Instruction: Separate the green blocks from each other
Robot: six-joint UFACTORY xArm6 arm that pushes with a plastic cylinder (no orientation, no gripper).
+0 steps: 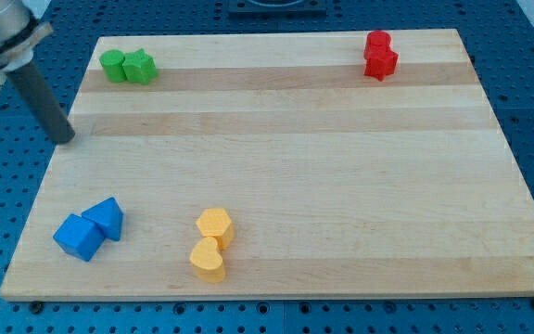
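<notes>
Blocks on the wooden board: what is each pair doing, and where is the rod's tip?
Green round block: touching the green star-like block, top left.
Red blocks: touching, top right.
Blue cube: touching the blue triangular block.
Yellow hexagonal block: touching the yellow heart-shaped block.
My tip: at the board's left edge, below the greens, apart.

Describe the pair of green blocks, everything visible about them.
Two green blocks sit at the board's top left corner in the view, touching side by side. The left green block looks rounded, like a short cylinder; the right green block is more angular, its exact shape hard to tell. Both look like matte painted or plastic pieces lying flat on the light wood. Nothing else touches them. My tip is off the board's left edge, below and to the left of the pair, apart from them.
</notes>
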